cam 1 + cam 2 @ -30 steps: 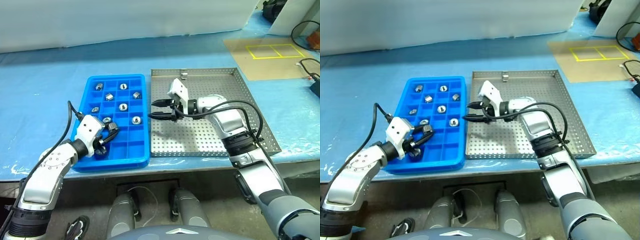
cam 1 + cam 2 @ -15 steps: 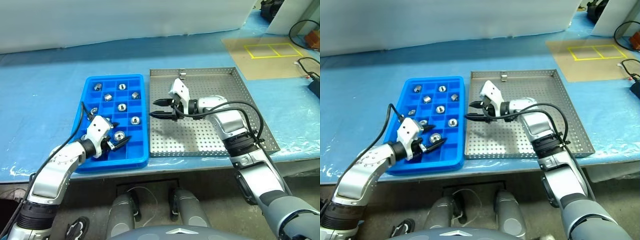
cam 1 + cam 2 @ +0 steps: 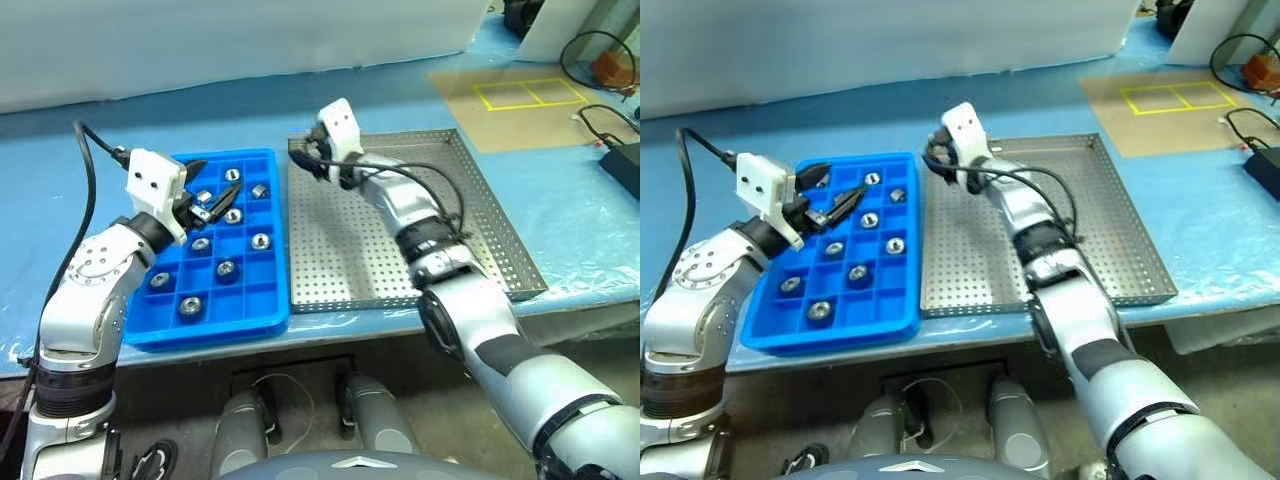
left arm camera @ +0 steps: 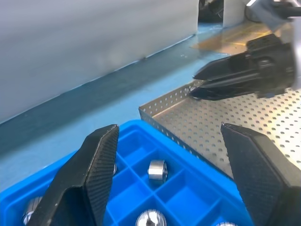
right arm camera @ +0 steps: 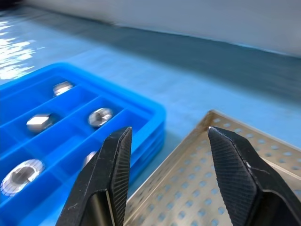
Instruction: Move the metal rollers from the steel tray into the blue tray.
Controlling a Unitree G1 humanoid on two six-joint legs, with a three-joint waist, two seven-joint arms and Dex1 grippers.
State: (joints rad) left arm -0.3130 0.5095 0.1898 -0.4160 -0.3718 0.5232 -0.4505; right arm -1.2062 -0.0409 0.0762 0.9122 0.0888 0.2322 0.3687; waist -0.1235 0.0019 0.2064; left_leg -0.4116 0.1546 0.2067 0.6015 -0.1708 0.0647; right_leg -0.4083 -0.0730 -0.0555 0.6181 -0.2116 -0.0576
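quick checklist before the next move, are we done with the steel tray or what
1. Steel tray free of rollers: ok, its visible perforated floor is bare.
2. Metal rollers sitting in the blue tray: ok, each in its own compartment.
3. Left gripper empty: ok, open, nothing between its fingers.
4. Right gripper empty: ok, open over the steel tray's far left corner.
5. Tray floor hidden under the right arm: cannot tell.

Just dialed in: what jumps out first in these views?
The blue tray, holding the metal rollers in its compartments, sits left of the steel tray, whose visible floor is bare. The left pincer hangs open over the blue tray; the right pincer is open at the steel tray's far-left corner.
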